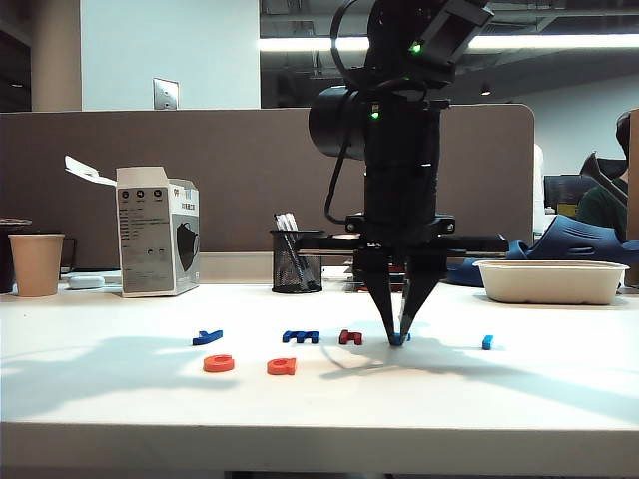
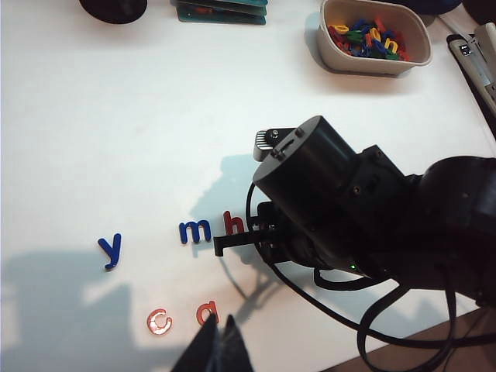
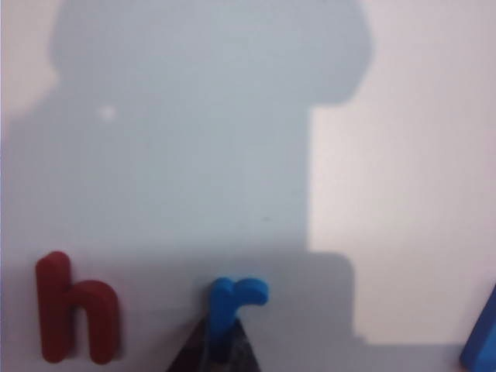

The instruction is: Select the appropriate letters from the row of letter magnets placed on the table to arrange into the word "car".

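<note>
The row of letter magnets lies on the white table point(image 1: 519, 389): dark blue "y" point(image 1: 208, 337), dark blue "m" point(image 1: 301, 336), red "h" point(image 1: 349, 337), light blue "r" point(image 1: 400, 339) and a light blue bar point(image 1: 487, 342). In front of the row lie the orange "c" point(image 1: 219, 363) and the orange-red "a" point(image 1: 283, 366). My right gripper point(image 1: 399, 335) points straight down, its tips shut on the "r" point(image 3: 232, 304). My left gripper point(image 2: 222, 319) shows only in its wrist view, shut and empty, high above the table; there the right arm hides the "r".
At the back stand a paper cup point(image 1: 37, 263), a white carton point(image 1: 157, 244) and a mesh pen holder point(image 1: 297, 261). A white tray point(image 1: 551, 281) with several spare letters sits at the back right. The table's front edge runs close to the "c" and "a".
</note>
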`<action>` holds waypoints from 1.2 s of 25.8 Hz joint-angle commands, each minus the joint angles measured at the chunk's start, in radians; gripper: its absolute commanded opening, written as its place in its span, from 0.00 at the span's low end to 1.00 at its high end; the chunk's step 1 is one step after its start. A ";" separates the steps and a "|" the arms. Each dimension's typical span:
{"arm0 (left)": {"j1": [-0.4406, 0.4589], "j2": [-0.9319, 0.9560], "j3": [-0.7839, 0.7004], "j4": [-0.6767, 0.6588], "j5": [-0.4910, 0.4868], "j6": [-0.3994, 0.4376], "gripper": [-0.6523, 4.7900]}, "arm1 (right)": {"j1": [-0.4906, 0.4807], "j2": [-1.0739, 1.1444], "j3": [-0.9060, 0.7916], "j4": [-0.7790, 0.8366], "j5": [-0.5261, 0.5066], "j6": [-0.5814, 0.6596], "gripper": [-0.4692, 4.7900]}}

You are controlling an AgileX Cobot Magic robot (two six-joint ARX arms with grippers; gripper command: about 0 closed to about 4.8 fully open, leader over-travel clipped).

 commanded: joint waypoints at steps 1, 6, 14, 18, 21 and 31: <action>-0.001 -0.003 0.006 0.007 -0.003 0.004 0.11 | 0.004 -0.003 0.002 -0.033 0.002 0.003 0.08; -0.001 -0.003 0.006 0.007 -0.003 0.004 0.11 | 0.036 -0.024 0.002 -0.045 0.053 0.023 0.08; -0.001 -0.003 0.006 0.008 -0.003 0.004 0.11 | 0.105 -0.045 0.002 -0.047 0.064 0.049 0.08; -0.001 -0.003 0.006 0.007 -0.003 0.004 0.11 | 0.148 -0.045 0.002 -0.047 0.053 0.059 0.08; -0.001 -0.003 0.006 0.007 -0.002 0.004 0.11 | 0.180 -0.045 0.002 -0.050 0.050 0.079 0.08; -0.001 -0.003 0.006 0.007 -0.003 0.004 0.11 | 0.235 -0.045 0.002 -0.118 0.065 0.130 0.08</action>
